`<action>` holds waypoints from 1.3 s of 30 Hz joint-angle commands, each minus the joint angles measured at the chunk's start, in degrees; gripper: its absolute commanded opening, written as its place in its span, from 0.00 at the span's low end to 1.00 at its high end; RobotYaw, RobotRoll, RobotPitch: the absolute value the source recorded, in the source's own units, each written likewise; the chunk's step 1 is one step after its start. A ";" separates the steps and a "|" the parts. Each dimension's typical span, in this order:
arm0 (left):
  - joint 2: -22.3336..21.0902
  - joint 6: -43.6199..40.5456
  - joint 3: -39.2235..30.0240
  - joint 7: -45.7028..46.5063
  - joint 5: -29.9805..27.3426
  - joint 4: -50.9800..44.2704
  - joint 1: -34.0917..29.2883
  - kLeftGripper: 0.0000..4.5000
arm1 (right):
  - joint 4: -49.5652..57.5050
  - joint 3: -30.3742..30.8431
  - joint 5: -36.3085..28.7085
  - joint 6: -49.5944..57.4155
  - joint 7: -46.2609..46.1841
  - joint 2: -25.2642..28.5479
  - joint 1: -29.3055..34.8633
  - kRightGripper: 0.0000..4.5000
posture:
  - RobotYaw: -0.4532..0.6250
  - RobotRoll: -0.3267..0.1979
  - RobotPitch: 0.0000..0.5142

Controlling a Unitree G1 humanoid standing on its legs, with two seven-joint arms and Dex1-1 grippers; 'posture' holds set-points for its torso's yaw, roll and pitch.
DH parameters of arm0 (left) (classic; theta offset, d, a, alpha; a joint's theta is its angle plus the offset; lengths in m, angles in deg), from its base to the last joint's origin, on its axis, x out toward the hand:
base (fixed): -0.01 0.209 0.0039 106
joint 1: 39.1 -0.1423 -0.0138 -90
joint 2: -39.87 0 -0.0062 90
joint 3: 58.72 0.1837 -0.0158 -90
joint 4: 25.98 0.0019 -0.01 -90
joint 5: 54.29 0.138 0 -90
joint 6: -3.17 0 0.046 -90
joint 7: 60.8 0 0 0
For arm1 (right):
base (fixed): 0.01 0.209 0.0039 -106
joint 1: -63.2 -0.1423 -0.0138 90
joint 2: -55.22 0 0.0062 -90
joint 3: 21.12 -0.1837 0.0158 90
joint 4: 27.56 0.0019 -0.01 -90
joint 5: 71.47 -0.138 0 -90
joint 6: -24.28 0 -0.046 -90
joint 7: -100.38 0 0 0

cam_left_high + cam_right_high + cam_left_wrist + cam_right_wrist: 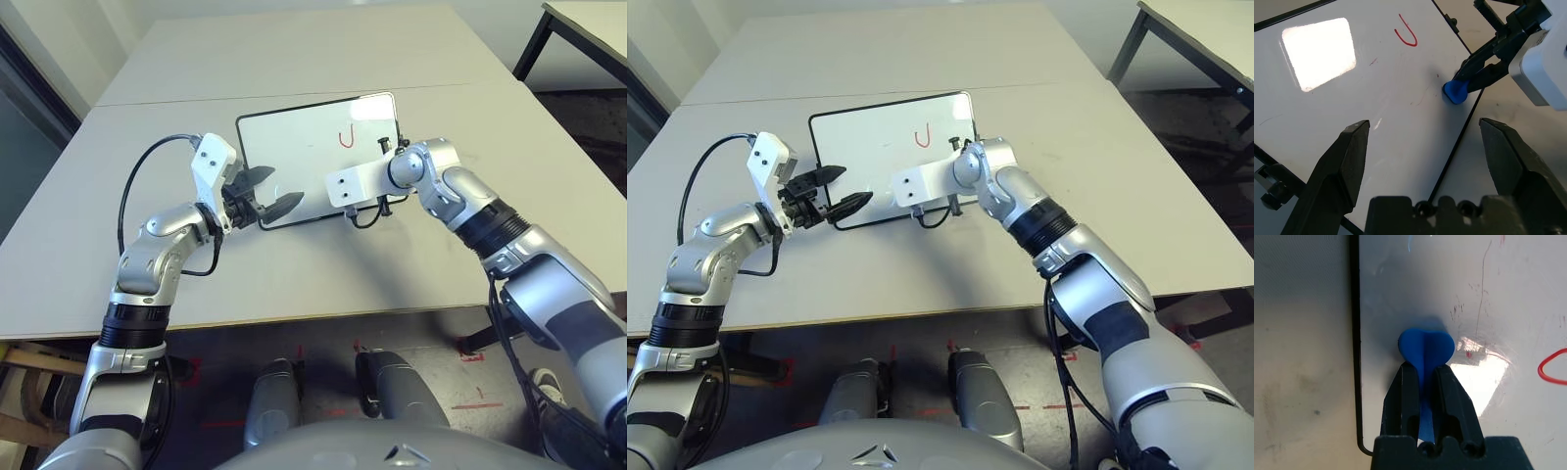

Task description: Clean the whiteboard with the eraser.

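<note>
Eraser down at the board's near edge, red mark further up the board

The right pincer (1422, 382), clamped tight on the blue eraser (1425, 348), presses it to the whiteboard (294, 147) on the counter (313, 284) beside the frame; the red squiggle (345, 138) lies toward the far edge. The left pincer (266, 190) hovers spread wide, empty, over the opposite side.

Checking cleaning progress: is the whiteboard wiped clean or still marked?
Still marked. A red squiggle remains on the whiteboard, apart from the eraser that the right end effector holds near the board's edge.
</note>
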 commanded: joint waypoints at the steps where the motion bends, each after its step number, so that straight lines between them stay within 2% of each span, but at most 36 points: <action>1: -0.25 -0.68 -0.22 0.03 -0.07 -0.61 -0.54 1.00 | -3.92 1.55 0.76 -0.38 -1.05 -1.42 -0.22 0.03 | 0.39 0.62 0.21; 14: 0.18 -0.25 -0.02 0.02 0.08 -0.14 -0.16 1.00 | -15.99 -0.23 0.64 -3.62 -5.53 -1.17 -7.54 0.03 | 0.38 0.62 0.20; 26: 0.23 0.03 0.01 0.10 0.38 0.42 0.03 1.00 | -21.48 -2.66 -2.20 -3.92 -6.86 -2.39 -12.37 0.03 | 0.38 0.62 0.19; 33: 0.19 0.36 -0.08 -0.04 0.53 1.15 0.47 1.00 | -20.43 -4.18 -4.51 -4.54 -1.02 1.33 -15.36 0.03 | 0.37 0.62 0.18; 39: 0.09 1.06 -0.17 -0.15 0.79 2.39 1.26 1.00 | -24.03 -4.66 -5.62 -6.11 -0.64 3.00 -20.51 0.03 | 0.37 0.62 0.17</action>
